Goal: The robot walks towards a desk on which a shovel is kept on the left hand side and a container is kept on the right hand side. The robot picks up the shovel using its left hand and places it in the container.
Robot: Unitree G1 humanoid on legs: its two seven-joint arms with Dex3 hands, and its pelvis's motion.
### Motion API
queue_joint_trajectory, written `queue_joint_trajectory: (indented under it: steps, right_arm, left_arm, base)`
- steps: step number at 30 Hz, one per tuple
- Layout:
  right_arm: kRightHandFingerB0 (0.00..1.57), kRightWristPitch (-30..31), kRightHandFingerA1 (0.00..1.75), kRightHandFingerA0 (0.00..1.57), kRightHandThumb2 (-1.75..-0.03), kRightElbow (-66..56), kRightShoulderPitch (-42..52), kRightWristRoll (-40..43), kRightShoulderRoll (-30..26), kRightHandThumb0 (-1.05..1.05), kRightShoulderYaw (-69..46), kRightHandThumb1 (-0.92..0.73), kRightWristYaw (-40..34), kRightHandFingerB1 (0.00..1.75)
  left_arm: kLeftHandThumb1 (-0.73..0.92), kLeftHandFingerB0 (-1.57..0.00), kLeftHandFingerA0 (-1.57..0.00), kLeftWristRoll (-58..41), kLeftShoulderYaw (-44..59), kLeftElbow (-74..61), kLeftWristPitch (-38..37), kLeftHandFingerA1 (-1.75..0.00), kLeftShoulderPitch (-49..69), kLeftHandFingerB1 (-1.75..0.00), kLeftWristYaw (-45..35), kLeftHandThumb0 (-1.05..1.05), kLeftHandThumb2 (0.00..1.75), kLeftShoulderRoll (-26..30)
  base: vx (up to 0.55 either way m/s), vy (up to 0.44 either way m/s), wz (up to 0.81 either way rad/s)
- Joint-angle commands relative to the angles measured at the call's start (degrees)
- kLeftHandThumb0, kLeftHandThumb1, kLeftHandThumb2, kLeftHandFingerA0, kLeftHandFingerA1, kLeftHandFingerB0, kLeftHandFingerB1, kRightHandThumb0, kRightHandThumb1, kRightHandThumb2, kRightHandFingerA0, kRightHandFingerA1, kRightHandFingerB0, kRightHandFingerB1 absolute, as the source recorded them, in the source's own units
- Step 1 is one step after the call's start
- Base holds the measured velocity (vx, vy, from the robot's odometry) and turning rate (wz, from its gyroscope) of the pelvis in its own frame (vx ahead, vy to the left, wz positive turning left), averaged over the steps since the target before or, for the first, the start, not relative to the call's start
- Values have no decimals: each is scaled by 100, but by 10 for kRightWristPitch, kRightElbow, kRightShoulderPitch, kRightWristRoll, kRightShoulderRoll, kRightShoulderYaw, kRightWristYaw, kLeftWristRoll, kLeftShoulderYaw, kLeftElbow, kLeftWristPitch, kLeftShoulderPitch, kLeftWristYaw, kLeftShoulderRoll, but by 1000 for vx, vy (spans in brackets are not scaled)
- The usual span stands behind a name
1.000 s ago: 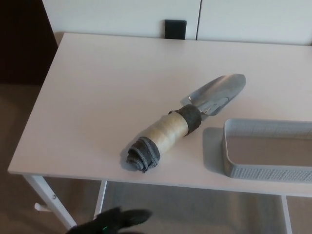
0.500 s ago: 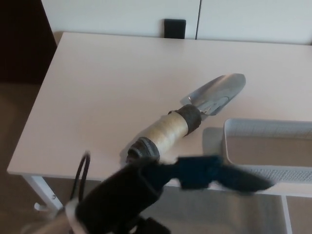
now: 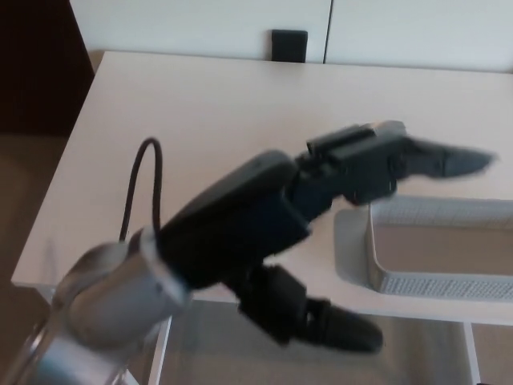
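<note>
My left hand [image 3: 321,208] reaches in from the lower left and fills the middle of the head view, open, with fingers [image 3: 417,159] stretched toward the right and the thumb [image 3: 321,321] hanging low. It hovers over the spot where the shovel lies and hides nearly all of it; only a sliver of the metal blade tip [image 3: 393,126] shows above the fingers. The grey container [image 3: 437,281] sits at the right on the white desk [image 3: 184,120], just under the fingertips. My right hand does not show.
A black block [image 3: 288,46] stands at the desk's far edge against the white wall. A black cable [image 3: 140,184] loops from my left forearm. The desk's front edge and white legs show at the lower left, with brown floor beyond.
My left hand has risen from below the desk's front edge and swung up and right over the shovel, which it now covers. The shovel and container have not moved.
</note>
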Motion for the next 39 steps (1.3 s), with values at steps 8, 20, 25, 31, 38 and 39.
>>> queue_joint_trajectory:
  steps: [8,20,25,31,38,39]
  right_arm:
    - [48,-18,65,67,-81,-9,-6,-34,-26,-54,18,-42,0,57]
    - [53,-11,54,70,-55,-19,-1,-30,-27,-49,19,-55,2,45]
    - [48,-12,64,66,-81,-17,-6,-35,-28,-54,23,-42,4,57]
    - [50,-9,65,68,-81,-16,-11,-36,-27,-54,24,-42,3,57]
    - [49,-19,65,67,-81,-10,-14,-39,-33,-54,28,-43,5,57]
    - [49,-20,65,66,-81,-12,-13,-39,-34,-54,28,-43,6,57]
  left_arm:
    - [29,-8,-4,350,-92,331,165,-35,-124,-26,146,-43,58,39]
    - [25,-3,-1,393,-152,417,218,-46,-103,-38,185,-36,73,2]
    - [7,0,-3,415,-180,453,245,-51,-102,-49,202,-27,72,-26]
    - [24,-4,-1,415,-187,480,247,-45,-102,-38,214,-33,71,-42]
    - [13,0,-5,448,-190,503,258,-52,-100,-49,258,-25,74,-50]
    - [16,0,-5,452,-189,507,258,-52,-99,-49,266,-24,75,-49]
  base:
    - [0,0,0]
    - [0,0,0]
    - [0,0,0]
    - [0,0,0]
    - [0,0,0]
    - [0,0,0]
